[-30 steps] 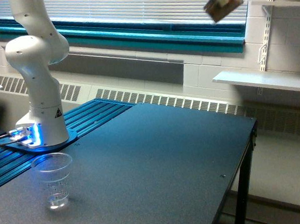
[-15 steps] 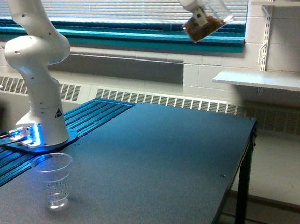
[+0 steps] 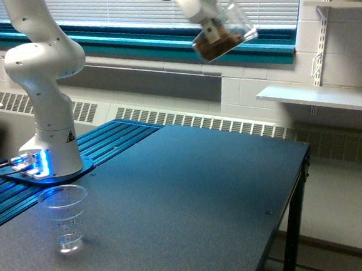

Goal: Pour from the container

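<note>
One ribbed cup (image 3: 63,218) waits at lower left on the table (image 3: 192,197). Up top, the gripper (image 3: 206,22) pinches the container (image 3: 225,33), tilted, brown fill inside. Carry it level until directly above that cup, then tip slowly.

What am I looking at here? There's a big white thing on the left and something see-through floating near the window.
The white thing is a robot arm, bolted down at the table's far corner on the exterior view's left. It bends up out of the picture and comes back in at the top, ending in a gripper. The single picture comes from a camera standing off to the side, not on the arm. The floating object is a small clear plastic cup, held tilted high above the table by the gripper, with something brown inside. On the table, near the arm's base, stands a second clear cup, upright and apparently empty. Behind are window blinds and a wall shelf.
</note>
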You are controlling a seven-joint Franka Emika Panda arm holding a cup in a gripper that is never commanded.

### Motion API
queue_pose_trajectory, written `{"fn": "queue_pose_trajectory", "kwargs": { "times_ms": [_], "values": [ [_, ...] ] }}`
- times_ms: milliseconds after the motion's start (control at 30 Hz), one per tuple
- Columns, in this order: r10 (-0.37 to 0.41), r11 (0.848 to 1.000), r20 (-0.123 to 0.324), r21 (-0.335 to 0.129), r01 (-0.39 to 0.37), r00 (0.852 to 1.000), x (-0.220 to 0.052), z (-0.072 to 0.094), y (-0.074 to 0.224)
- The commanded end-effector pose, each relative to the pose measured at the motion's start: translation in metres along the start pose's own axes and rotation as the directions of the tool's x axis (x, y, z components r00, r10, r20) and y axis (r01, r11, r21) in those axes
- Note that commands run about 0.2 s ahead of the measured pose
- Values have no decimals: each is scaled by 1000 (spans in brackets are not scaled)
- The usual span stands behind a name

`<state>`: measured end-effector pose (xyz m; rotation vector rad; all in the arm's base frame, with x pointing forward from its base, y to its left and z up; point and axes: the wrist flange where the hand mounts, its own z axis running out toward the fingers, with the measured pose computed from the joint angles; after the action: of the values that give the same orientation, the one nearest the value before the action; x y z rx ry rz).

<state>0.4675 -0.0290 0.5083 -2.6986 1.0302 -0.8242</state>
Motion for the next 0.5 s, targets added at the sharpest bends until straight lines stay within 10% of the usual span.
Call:
{"fn": "queue_pose_trajectory", "kwargs": {
  "times_ms": [33,500],
  "values": [
    [103,994,-33,-28,-104,994,21,-5,48],
    [200,974,-25,-99,-202,979,21,6,119]
  ]
}}
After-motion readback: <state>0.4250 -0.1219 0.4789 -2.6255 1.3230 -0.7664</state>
